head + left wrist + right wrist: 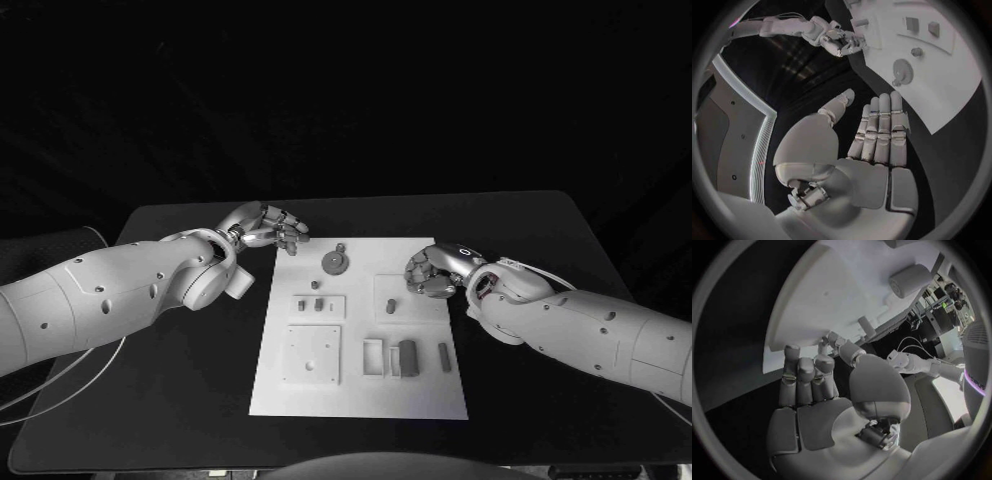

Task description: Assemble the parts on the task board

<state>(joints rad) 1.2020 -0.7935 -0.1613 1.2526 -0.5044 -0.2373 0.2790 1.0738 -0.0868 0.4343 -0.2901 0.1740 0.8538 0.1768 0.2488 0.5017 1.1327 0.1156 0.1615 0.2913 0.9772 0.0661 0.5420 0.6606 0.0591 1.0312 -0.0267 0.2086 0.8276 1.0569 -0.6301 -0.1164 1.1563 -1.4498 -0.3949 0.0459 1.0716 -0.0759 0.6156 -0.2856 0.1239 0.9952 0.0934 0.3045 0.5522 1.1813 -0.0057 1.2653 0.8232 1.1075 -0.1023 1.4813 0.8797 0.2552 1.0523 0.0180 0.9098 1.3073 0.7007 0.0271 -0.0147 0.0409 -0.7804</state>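
Hovering at the board's right edge, the right hand curls by a part; grasp undeterminable. Left wrist: left hand released, empty, fingers straight. Right wrist: curled fingers at the board's edge; advise aligning before closing.

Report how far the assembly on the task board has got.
Early. Done: nothing plainly assembled. In hand: the right hand curls over the task board; whether it holds something is unclear. The left hand holds nothing. Left: the round part and other parts lie loose.
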